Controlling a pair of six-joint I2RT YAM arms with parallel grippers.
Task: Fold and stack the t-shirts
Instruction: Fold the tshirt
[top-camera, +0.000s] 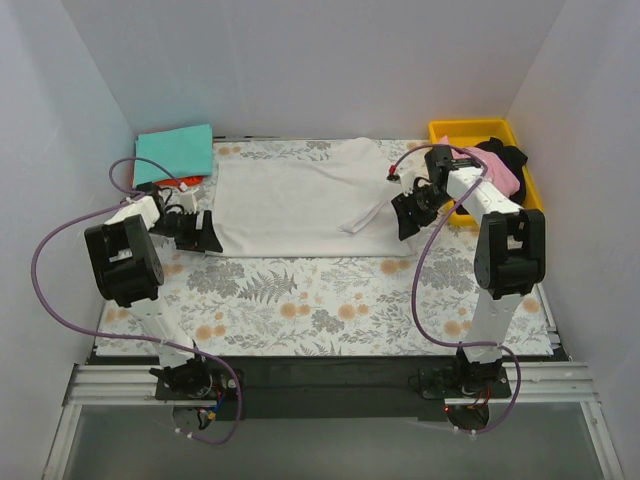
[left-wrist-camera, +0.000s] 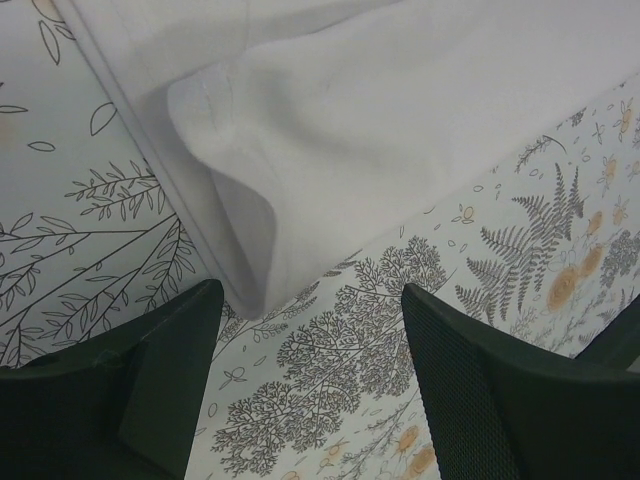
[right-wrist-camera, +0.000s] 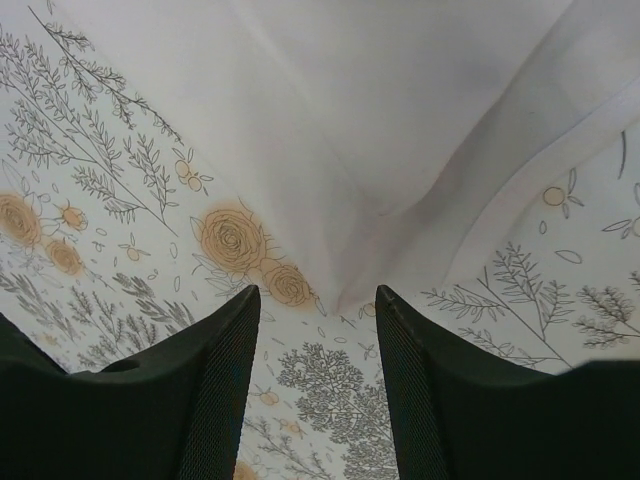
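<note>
A white t-shirt (top-camera: 300, 195) lies spread flat across the back middle of the table. My left gripper (top-camera: 206, 238) is open and empty just off its near left corner, which shows as a folded corner in the left wrist view (left-wrist-camera: 260, 200). My right gripper (top-camera: 408, 220) is open and empty at its near right corner (right-wrist-camera: 345, 290). A folded teal t-shirt (top-camera: 176, 153) lies at the back left on an orange one (top-camera: 190, 182). Pink (top-camera: 497, 176) and black (top-camera: 505, 153) t-shirts lie bunched in the yellow bin.
The yellow bin (top-camera: 447, 128) stands at the back right, close behind the right arm. The floral table cloth (top-camera: 320, 300) covers the table. White walls close in the back and both sides.
</note>
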